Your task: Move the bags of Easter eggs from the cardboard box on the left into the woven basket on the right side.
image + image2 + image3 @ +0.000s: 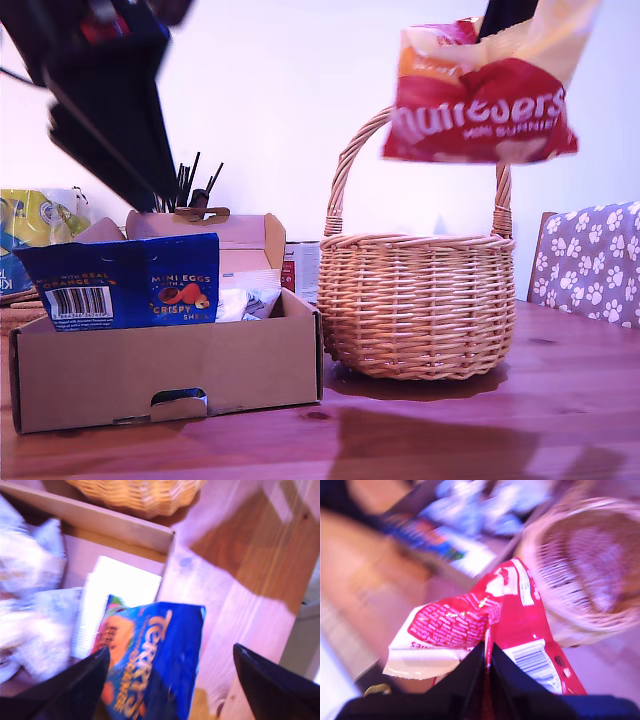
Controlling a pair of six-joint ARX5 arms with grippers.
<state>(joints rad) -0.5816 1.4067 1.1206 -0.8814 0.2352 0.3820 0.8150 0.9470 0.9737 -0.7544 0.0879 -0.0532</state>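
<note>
My second gripper (487, 665), clamped on a red sweet bag (480, 110), holds it in the air above the woven basket (418, 305), on the exterior view's right. My first gripper (170, 680) hangs wide open over the dark-blue bag (120, 282) standing in the cardboard box (165, 375). The carry looks nearly done; next, lower the red bag past the handle and release.
</note>
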